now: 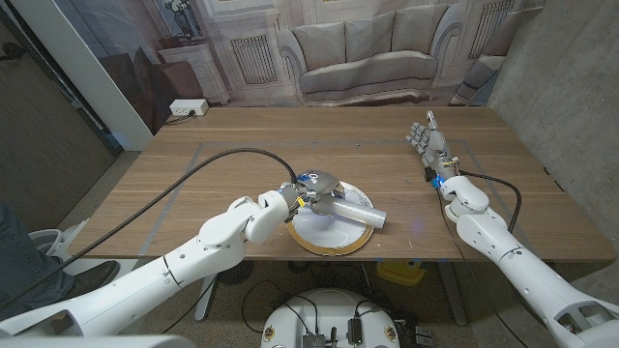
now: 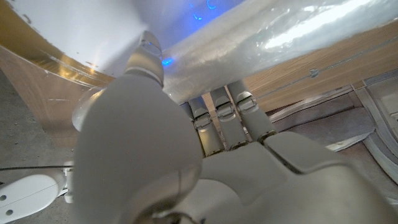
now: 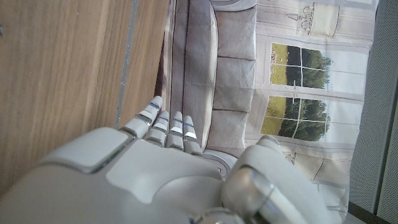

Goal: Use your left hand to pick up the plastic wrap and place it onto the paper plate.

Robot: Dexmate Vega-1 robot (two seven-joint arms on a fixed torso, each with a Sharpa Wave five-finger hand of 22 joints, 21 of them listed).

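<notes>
**A:** Head view, lower middle of the frame: the left hand [image 1: 311, 190] is over the paper plate [image 1: 319, 242], fingers wrapped round one end of the plastic wrap [image 1: 354, 211]. The roll runs from the hand toward the right, its far end reaching past the plate's right rim.

**B:** Is it down on the plate yet?

**A:** Hard to tell. The left wrist view shows the fingers [image 2: 224, 118] clasped under the shiny roll [image 2: 261, 43], thumb on the other side, white plate surface close behind. So it is low, but I cannot say whether it touches.

**B:** Then the step is the set-down. How would you do it well?

**A:** I'd judge the roll sits off-centre, so draw it a little toward the left of the frame first, so more of its length lies over the plate. Lower until it bears, then spread the fingers slowly; a round roll may trundle off if let go with a nudge.

**B:** And the other arm?

**A:** The right hand [image 1: 426, 140] stands at the upper right of the frame, well apart, fingers straight and holding nothing.
</notes>
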